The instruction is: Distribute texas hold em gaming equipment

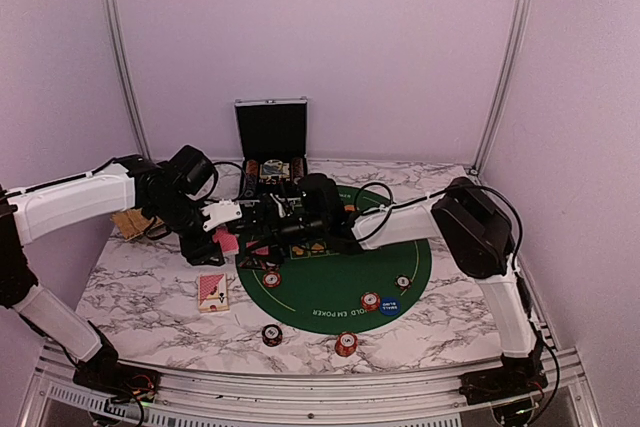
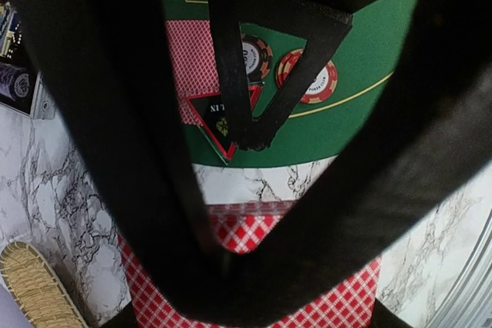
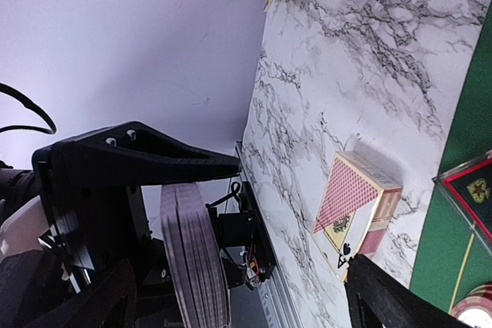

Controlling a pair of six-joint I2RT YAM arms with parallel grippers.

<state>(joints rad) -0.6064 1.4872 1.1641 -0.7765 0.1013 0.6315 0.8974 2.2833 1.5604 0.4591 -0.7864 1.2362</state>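
Desk (image 1: 140, 292) room is found at the near left; the green mat (image 1: 330, 292) is dotted with poker chips (image 1: 370, 301). Dealing is judged in hand: the deck of red-backed cards (image 3: 196, 266) is pinched by the left end effector (image 2: 227, 274) near the mat's left edge, the right end effector (image 1: 268, 230) held spread beside it. One card only should be taken next, the card box (image 1: 212, 292) avoided.

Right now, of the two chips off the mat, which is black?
The left black chip, on marble nearer the card box; the red chip lies to its right.
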